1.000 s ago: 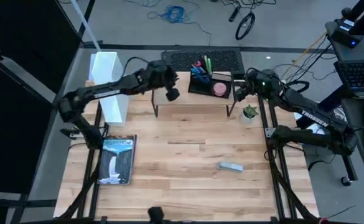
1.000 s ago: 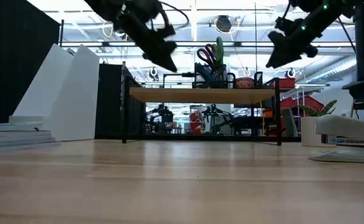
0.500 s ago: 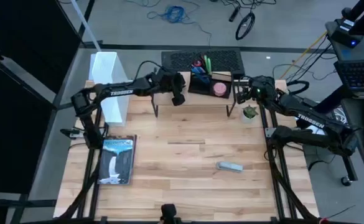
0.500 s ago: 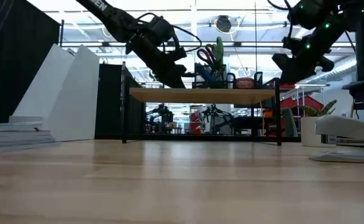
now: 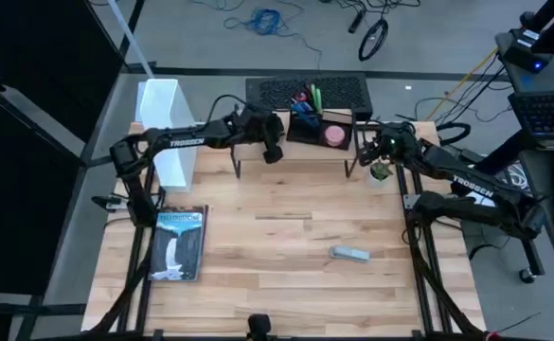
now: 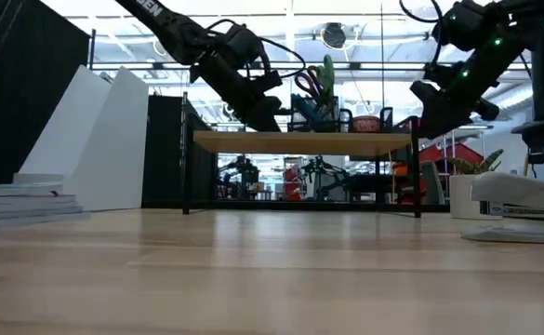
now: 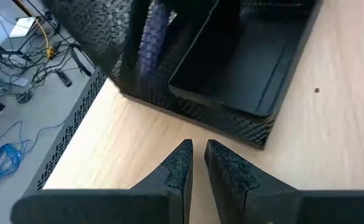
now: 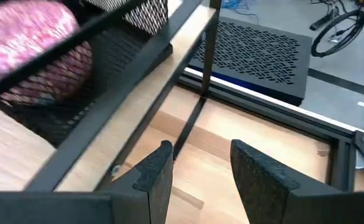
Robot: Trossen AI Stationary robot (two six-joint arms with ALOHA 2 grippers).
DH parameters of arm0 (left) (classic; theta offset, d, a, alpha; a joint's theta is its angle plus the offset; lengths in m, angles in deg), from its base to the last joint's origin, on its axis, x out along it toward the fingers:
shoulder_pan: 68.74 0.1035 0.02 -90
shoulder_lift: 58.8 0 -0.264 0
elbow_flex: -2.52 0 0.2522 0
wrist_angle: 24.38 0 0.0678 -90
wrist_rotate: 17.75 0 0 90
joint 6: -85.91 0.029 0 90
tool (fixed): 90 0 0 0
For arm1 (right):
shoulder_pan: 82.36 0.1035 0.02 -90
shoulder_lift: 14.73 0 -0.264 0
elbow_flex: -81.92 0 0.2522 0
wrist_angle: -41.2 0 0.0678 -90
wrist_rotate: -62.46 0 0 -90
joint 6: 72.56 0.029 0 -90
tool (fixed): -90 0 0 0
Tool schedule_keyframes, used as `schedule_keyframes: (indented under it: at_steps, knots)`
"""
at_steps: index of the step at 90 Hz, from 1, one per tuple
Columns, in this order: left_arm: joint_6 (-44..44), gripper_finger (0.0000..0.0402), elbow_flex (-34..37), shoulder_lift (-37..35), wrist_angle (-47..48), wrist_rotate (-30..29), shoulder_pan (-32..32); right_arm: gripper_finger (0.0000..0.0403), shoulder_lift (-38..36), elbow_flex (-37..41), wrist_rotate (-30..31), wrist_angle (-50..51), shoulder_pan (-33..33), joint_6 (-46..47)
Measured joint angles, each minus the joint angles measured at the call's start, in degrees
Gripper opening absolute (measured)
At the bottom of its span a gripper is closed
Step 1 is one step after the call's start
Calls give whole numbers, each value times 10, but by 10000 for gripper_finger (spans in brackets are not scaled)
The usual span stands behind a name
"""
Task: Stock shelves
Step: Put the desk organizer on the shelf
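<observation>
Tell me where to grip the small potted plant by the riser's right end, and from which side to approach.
Grip the potted plant by its white pot, not the leaves: the pot is the rigid part and it stands upright. Probably come from above or the open right side, since the desk riser's leg stands close on its left. The right gripper, open, hovers nearest.

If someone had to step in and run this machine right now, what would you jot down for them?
Left pincer: nearly shut, empty, over the riser shelf's wood top, just left of the black mesh organizer.
Right pincer: open, empty, at the shelf's right end, above the small potted plant.
On the shelf: only the organizer, holding scissors, pens and a pink item.
On the table, not yet stocked: the book front left, the stapler front right, the plant, and the white file box to the left of the shelf.
Left to do: pick these up and shelve them.
</observation>
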Motion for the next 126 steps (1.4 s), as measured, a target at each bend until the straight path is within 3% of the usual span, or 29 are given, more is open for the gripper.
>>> schedule_keyframes:
  at_steps: [126]
  knots:
    - [0,38,1,-2,-38,70,-38,141,-9,0,-27,6,0,8]
